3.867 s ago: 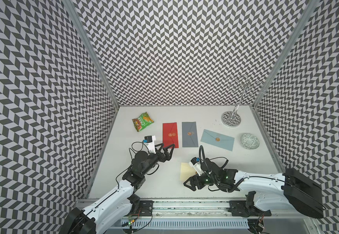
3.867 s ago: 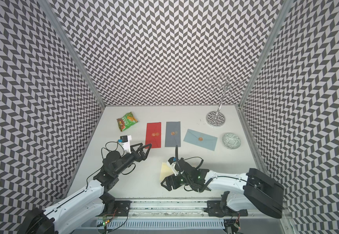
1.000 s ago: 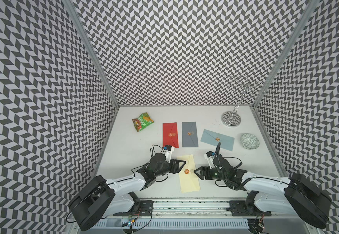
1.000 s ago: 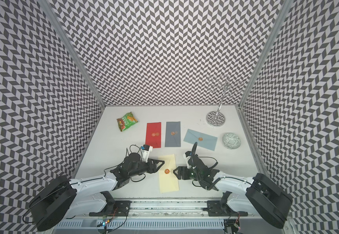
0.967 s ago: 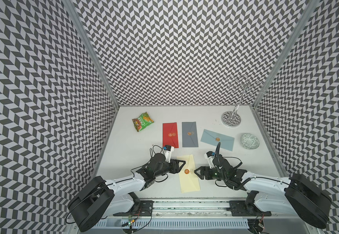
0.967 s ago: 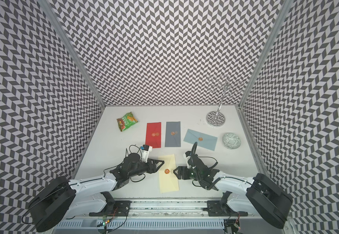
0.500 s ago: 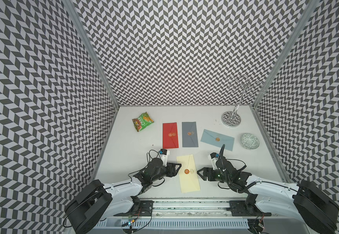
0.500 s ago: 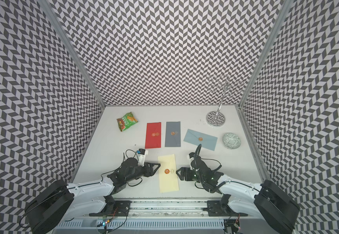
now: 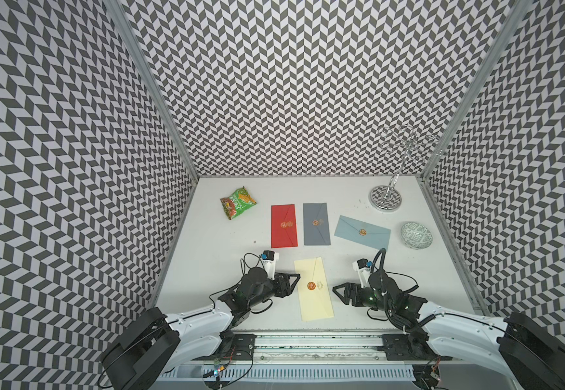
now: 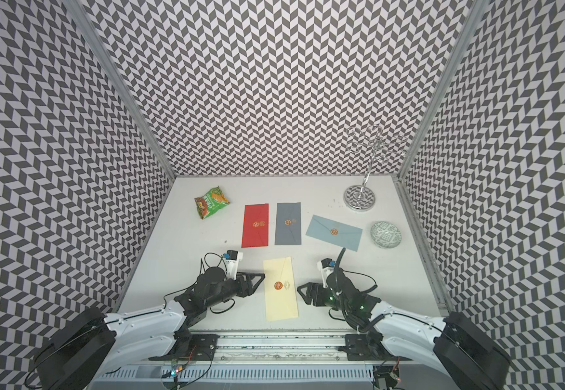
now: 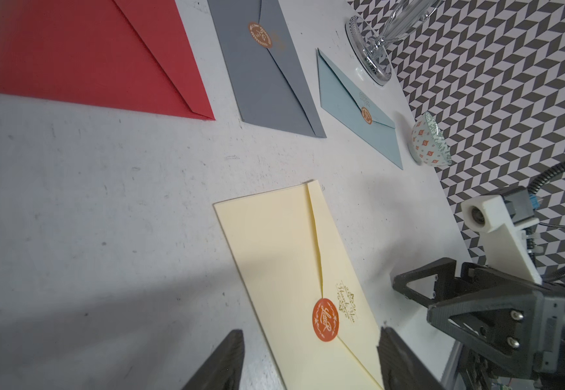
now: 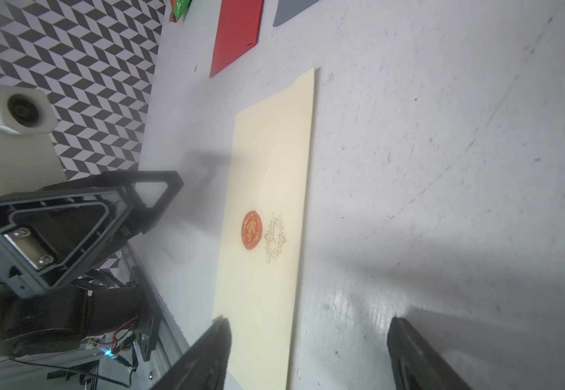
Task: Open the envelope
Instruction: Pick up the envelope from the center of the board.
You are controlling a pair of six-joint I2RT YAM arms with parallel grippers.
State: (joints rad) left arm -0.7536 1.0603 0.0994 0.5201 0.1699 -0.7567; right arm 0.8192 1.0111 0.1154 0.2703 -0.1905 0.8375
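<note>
Cream envelope (image 9: 315, 297) was seen flat on counter (image 9: 227, 250), flap sealed by orange sticker (image 9: 311, 286); left hand (image 9: 292, 285) and right hand (image 9: 340, 293) were held spread, just beside its long edges

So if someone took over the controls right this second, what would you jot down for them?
Left gripper: open, empty, at the left edge of the cream envelope.
Right gripper: open, empty, just off its right edge.
The envelope lies flat near the front of the table, flap shut under the orange seal.
Done: arms placed either side.
Left: lift the flap, break the seal.
Red envelope, grey envelope and blue envelope lie farther back.
</note>
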